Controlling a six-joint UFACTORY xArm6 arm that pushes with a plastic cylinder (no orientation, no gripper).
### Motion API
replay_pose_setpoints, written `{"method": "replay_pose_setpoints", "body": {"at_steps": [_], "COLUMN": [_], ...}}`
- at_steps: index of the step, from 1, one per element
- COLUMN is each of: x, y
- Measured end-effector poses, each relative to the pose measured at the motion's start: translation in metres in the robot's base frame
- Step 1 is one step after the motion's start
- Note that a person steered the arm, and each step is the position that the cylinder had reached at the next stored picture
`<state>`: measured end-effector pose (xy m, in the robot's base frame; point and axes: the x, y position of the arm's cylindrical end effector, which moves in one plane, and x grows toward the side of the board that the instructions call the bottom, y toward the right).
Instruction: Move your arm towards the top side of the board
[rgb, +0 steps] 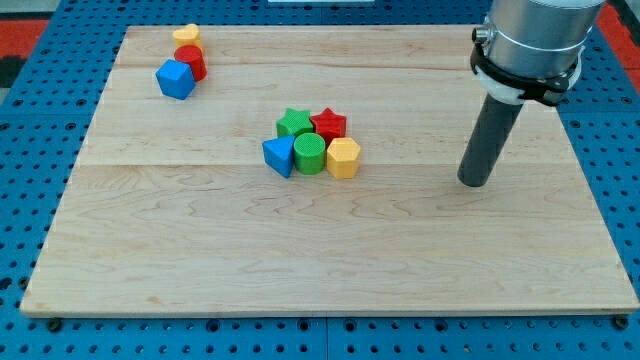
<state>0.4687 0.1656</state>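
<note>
My tip (475, 183) rests on the wooden bench (200, 260) toward the view's right, well apart from five blocks huddled at centre: a green star (293, 122), a red star (329, 124), a blue triangular block (279, 156), a green cylinder (310, 154) and a yellow hexagonal block (343, 158). Near the view's top-left corner sit a yellow block (186, 35), a red cylinder (191, 61) and a blue block (175, 79), close together. I run a bare rod with no claw, and I can read no writing anywhere.
</note>
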Motion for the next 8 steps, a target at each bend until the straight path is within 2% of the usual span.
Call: {"method": "replay_pose_setpoints", "body": {"at_steps": [4, 6, 7, 8], "x": [-0.002, -0.033, -0.09, -0.182], "y": [0.0, -0.005, 0.012, -0.02]}}
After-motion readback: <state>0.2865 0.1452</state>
